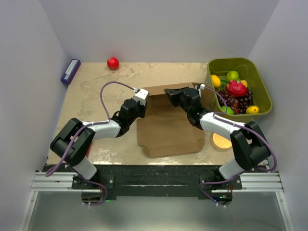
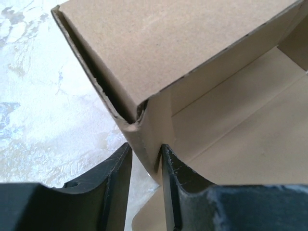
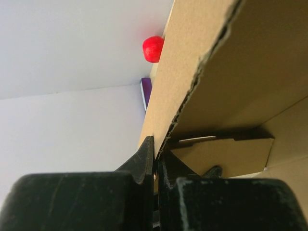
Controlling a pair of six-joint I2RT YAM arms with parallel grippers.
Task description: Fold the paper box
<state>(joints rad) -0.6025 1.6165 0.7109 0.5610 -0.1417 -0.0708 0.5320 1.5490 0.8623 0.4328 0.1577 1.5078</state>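
Bench [image 1: 96,86]: open room on the side of the paper box [image 1: 168,130] away from the green bin [image 1: 262,86]. Box sits just beside the bin, long axis running away from the arm bases, far wall raised, open side up. Left gripper [image 2: 145,154] is part-closed, pinching the box's left wall corner. Right gripper [image 3: 155,149] is clamped tight on the far wall's top edge.

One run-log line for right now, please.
paper box: partly folded, open | left gripper: astride left wall, grip unclear | right gripper: shut on rear panel

The left arm [image 1: 103,129] and right arm [image 1: 219,124] have black joints and white link tubes; looping purple cables [image 1: 102,98] trail each; scuffed matte black fingers [image 2: 113,192].
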